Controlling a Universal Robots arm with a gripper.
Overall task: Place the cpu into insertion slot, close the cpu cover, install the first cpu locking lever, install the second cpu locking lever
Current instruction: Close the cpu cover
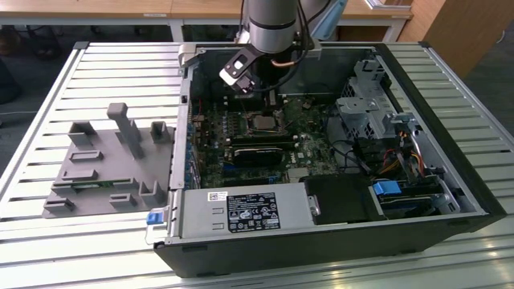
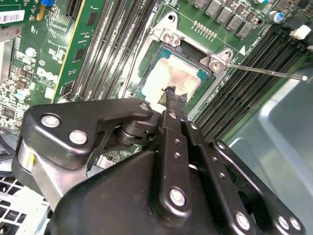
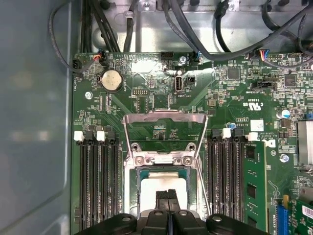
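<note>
Claw (image 3: 167,197) pinched over cpu (image 3: 149,192) (w/ cover (image 3: 165,116) open).

One cpu (image 2: 172,77), one insertion slot (image 3: 130,190), one end effector (image 3: 167,195), one computer case (image 1: 321,248), one grey fixture (image 1: 95,161).

Found the cpu (image 2: 176,81), a pale smudged square, seated flat in the insertion slot (image 3: 131,188), toward 12 o'clock from the middle of the green board (image 1: 313,114) in the exterior view. Found the cpu cover (image 3: 165,116), a silvery windowed frame, swung open.
</note>
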